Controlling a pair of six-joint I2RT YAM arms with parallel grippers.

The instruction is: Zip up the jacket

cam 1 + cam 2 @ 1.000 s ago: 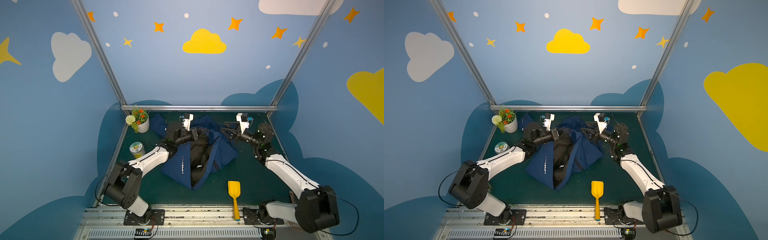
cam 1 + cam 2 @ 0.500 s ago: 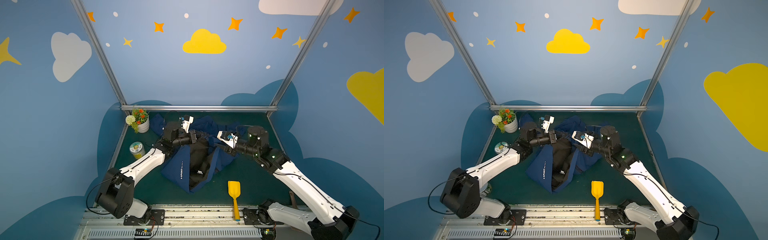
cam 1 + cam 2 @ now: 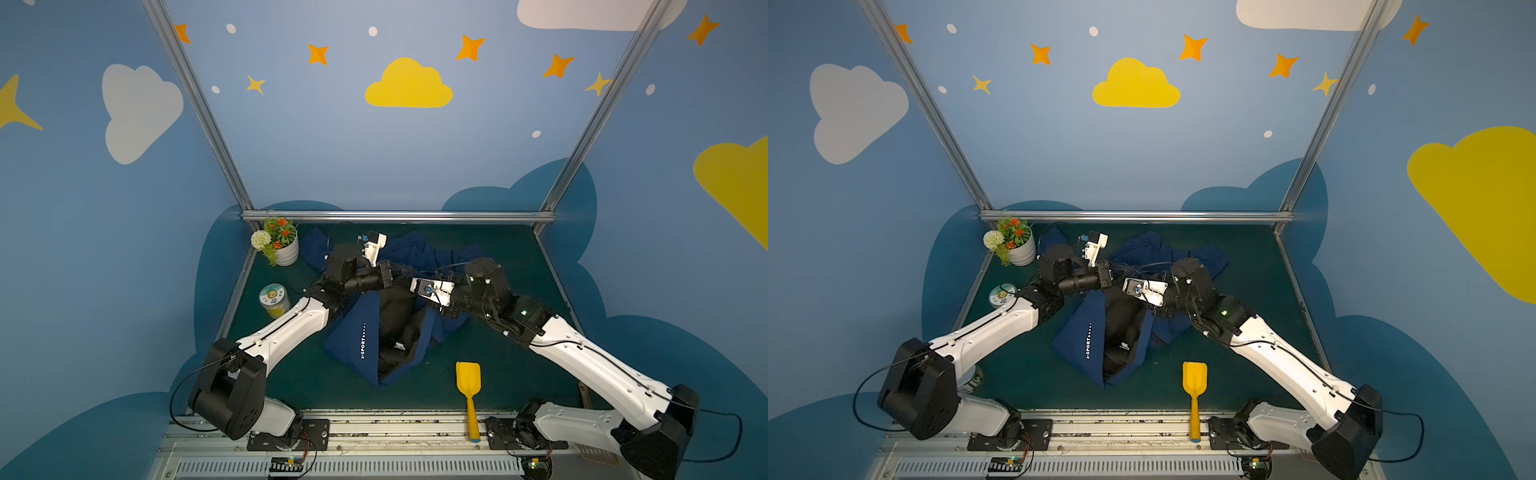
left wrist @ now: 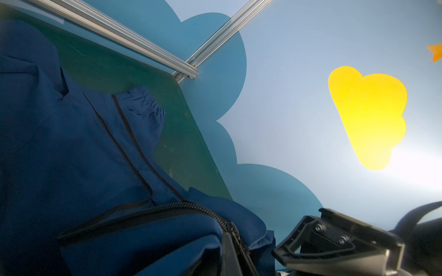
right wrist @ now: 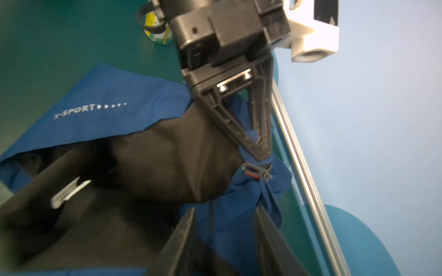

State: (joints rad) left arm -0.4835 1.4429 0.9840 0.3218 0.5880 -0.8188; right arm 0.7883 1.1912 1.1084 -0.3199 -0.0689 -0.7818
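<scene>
**Green mat, limp jacket: 2 grippers meet at the zipper**

Green matting (image 3: 498,257) floors a blue booth painted with clouds and stars. The jacket (image 3: 357,328) lies crumpled at its middle with the front open. Its black lining (image 3: 395,320) faces up beside the navy panel that carries the white X-SPORT lettering (image 3: 363,347). A flower pot (image 3: 282,249), a small round tin (image 3: 274,299) and a yellow scoop (image 3: 468,378) stand around it on the mat.

Fabric this thin should be light, soft and slippery. It will likely sag, bunch and drag rather than hold a line, so pulling on cloth alone would probably just shift the heap. The better holds are the stiffer parts: the zipper tape (image 4: 167,208) and the small black-and-red piece (image 5: 254,170), probably the slider. 1 hold would anchor the fabric while the other draws.

Reaching low over the mat, the left arm has its forearm nearly level. The left gripper (image 5: 257,145) is closed, pinching a tuft of navy fabric right next to the black-and-red piece, and the cloth rises to a peak there. From the opposite side the right arm stretches in with its wrist bent down, so the 2 tools meet nose to nose over the jacket's middle. The right gripper (image 5: 224,211) has its jaws apart, straddling a fold of navy fabric and a dark cord close to the left pinch. Nothing looks clamped there.
</scene>
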